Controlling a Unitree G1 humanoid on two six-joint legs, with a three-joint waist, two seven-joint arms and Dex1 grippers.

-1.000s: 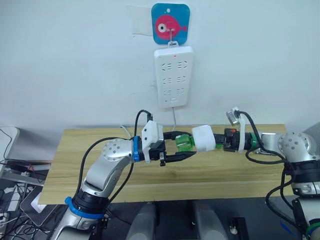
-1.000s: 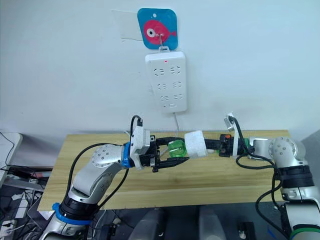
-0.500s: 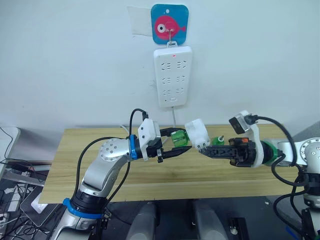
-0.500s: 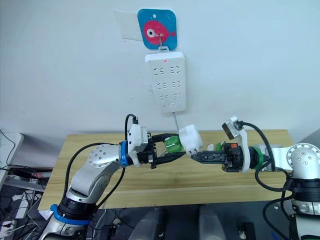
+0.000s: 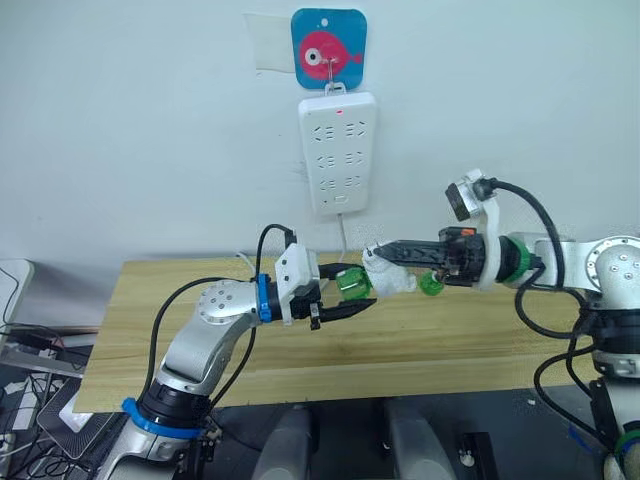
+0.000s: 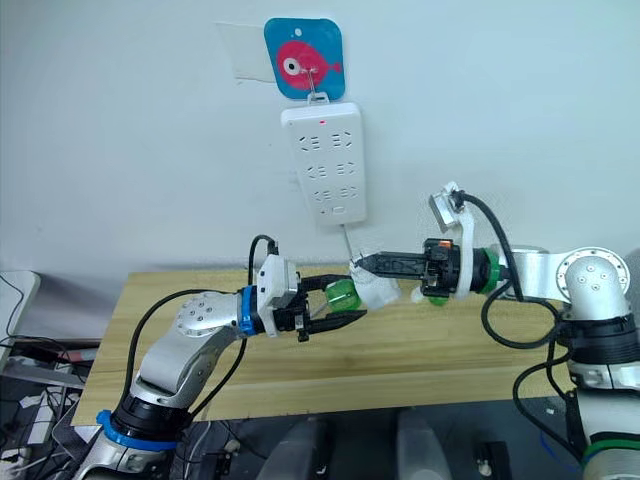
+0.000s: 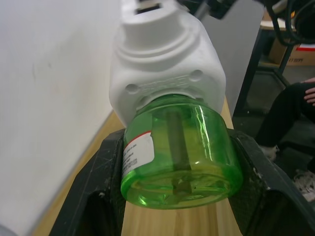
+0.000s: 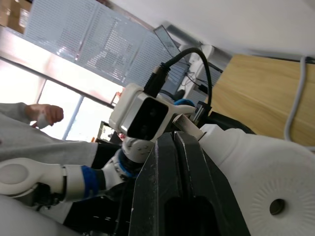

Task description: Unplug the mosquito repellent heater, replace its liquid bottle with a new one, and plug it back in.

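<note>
Left gripper [image 5: 345, 297] is clamped on the green bottle [image 7: 179, 147], which sits screwed into the white heater [image 7: 162, 64]. Right gripper [image 5: 378, 254] is at the heater's side with fingers nearly together. Both are held above the wooden table [image 5: 180, 330], below the wall power strip [image 5: 337, 152].

One mosquito repellent heater [image 5: 390, 277] is up in the air. Two green liquid bottles: one [image 5: 353, 284] screwed into the heater, another [image 5: 430, 284] down on the bench [image 5: 150, 330]. One power strip [image 5: 338, 152] hangs on the wall, under one fish sticker [image 5: 329, 48]. Two robot hands, left hand [image 5: 362, 289] and right hand [image 5: 373, 251].
</note>
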